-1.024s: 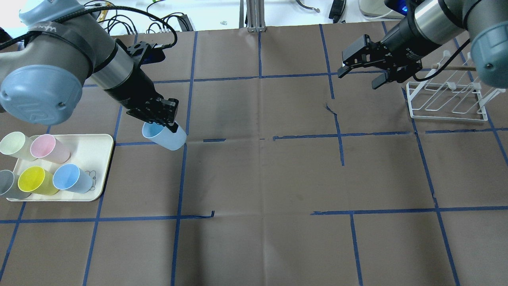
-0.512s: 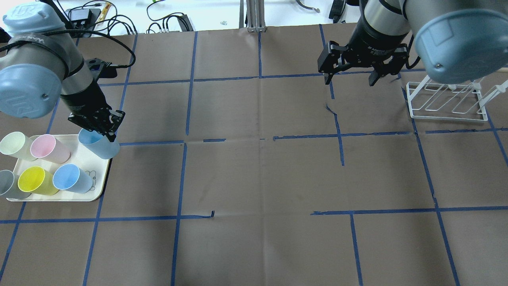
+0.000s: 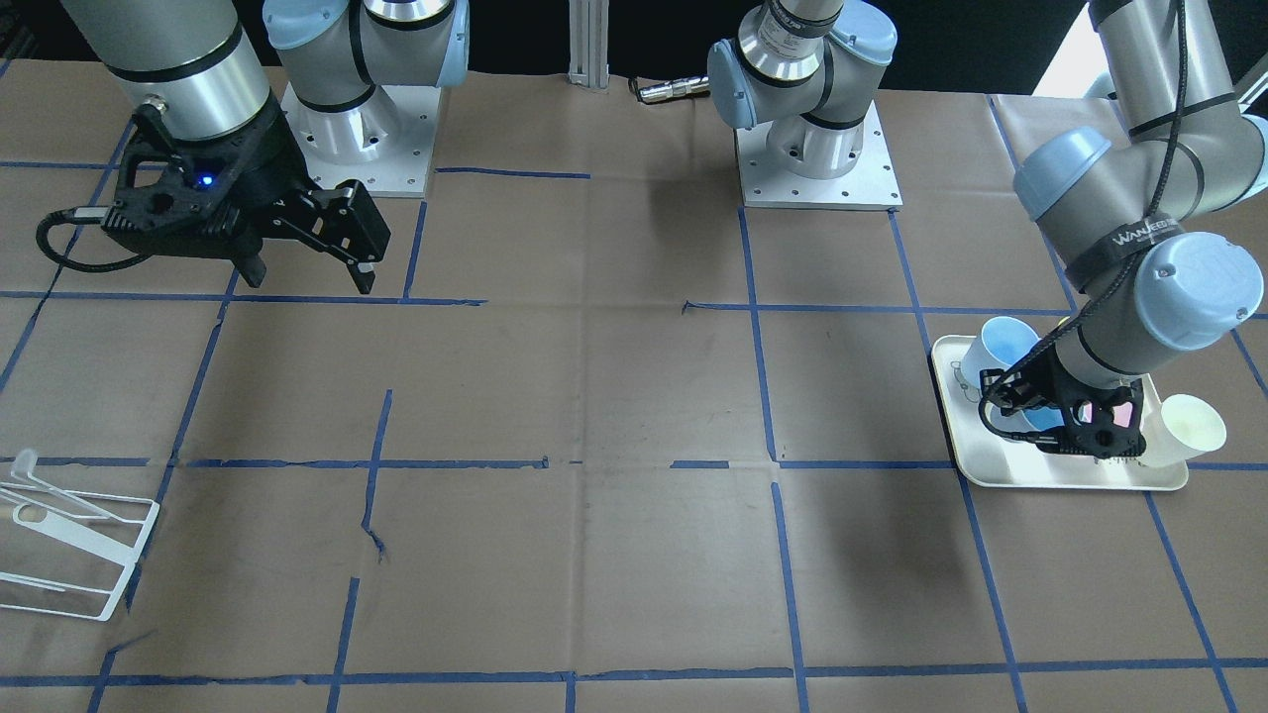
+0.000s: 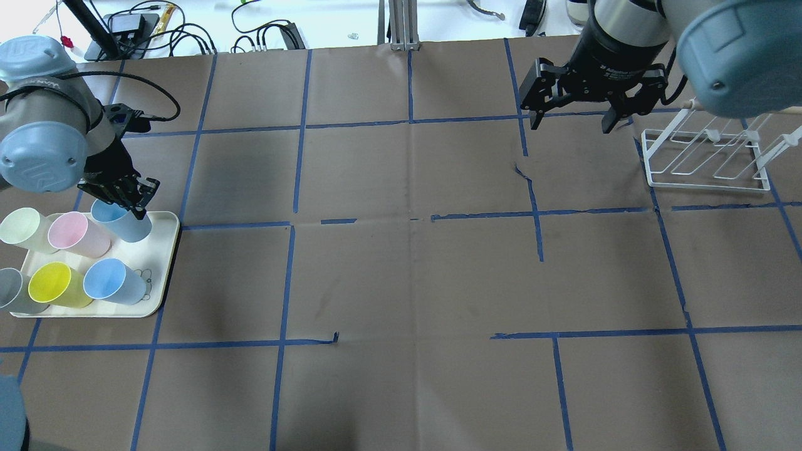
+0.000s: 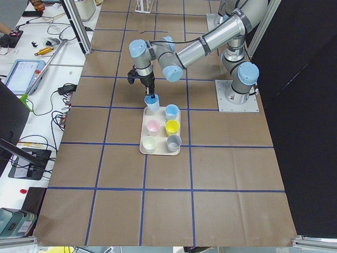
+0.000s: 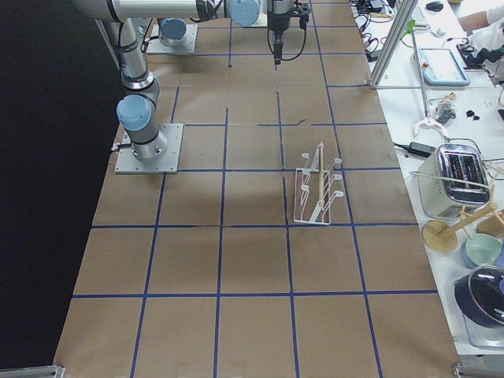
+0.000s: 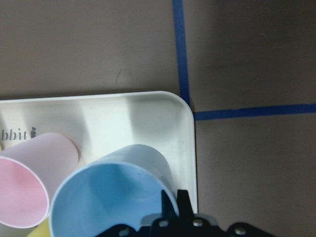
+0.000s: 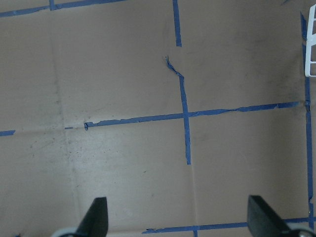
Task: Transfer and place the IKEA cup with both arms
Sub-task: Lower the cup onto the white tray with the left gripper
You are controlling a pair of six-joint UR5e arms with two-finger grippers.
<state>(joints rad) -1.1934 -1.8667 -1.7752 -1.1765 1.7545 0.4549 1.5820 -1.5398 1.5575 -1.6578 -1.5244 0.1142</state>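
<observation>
Got the blue cup (image 4: 122,220) pinched at the rim in the left gripper (image 4: 128,202), fingers closed across the cup wall. Upright, mouth up, at the tray (image 4: 160,275) corner farthest from the robot and nearest the table's middle, just beside the pink cup (image 4: 75,233). Can't tell whether resting on the tray floor or held just above it. Also on the tray: second blue cup (image 4: 113,282), yellow cup (image 4: 56,285), grey cup (image 4: 9,291) and pale cup (image 4: 22,228), all upright. Across the table, right gripper (image 4: 573,125) hanging over the bare brown paper (image 4: 407,282) — fingers spread wide, gripping nothing. Well away from the white wire rack (image 4: 708,163), not touching it. Well apart from the left gripper, most of the table between them.
</observation>
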